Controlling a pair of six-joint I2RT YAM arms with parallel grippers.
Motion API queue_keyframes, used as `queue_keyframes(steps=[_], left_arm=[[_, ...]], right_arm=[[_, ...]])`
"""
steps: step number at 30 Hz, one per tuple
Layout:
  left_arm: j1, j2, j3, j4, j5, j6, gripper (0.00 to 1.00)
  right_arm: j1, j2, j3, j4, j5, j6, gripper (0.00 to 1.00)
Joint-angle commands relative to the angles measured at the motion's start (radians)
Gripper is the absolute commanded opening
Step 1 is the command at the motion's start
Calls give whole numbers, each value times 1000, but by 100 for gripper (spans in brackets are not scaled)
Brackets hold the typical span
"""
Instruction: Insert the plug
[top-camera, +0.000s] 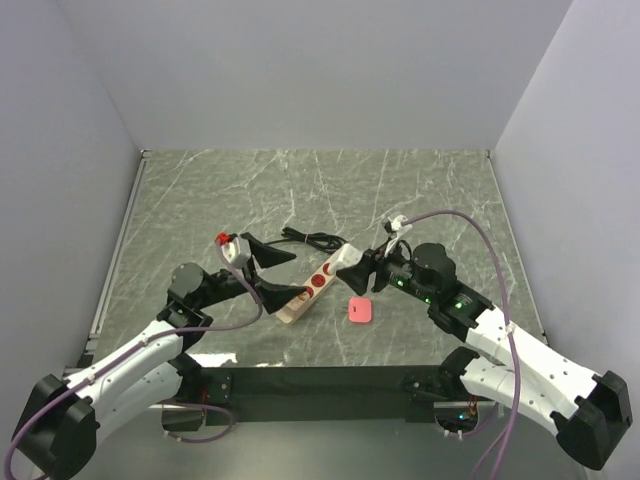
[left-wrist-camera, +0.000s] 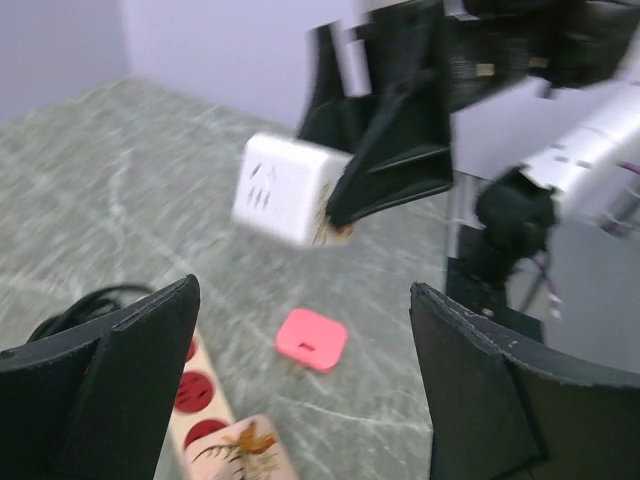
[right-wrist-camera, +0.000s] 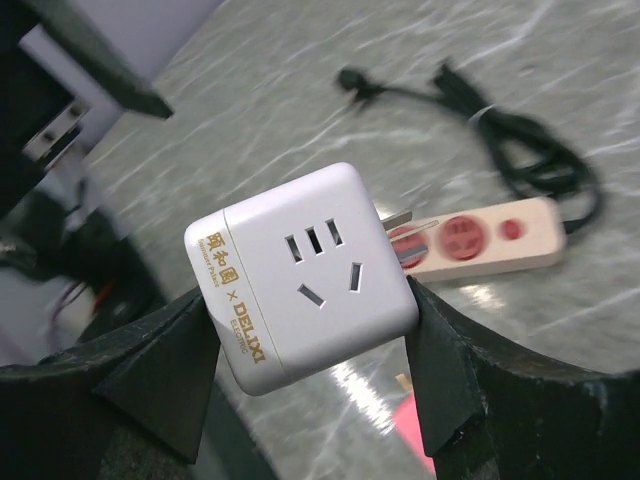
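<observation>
Right gripper (top-camera: 365, 270) clamped on white plug cube (right-wrist-camera: 300, 275), off the table.
I see left gripper (top-camera: 272, 274) spread wide, empty, by power strip (top-camera: 312, 285); pink block (top-camera: 360, 311) nearby.

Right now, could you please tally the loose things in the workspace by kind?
Adapter: 1
Power strip: 1
Pink square: 1
Total: 3

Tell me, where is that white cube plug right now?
The white cube plug sits clamped in the right claw, held above the table beside the far end of the power strip, near the pink square.
</observation>
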Motion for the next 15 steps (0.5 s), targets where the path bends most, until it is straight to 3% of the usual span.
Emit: queue_keyframes(steps=[1,5,12,15], left_arm=[[3,-15,10,99,198,-34,92],[3,12,18,108,238,-82,93],[1,67,64,87,223,-175,94],[-5,112,62,159,256,-238,94]], right_arm=[[-25,16,66,-43,-340,47,0],[-28,51,66,18,-547,68,0],[-28,83,104,33,-712,53,0],[-30,110,111,64,-771,62,0]])
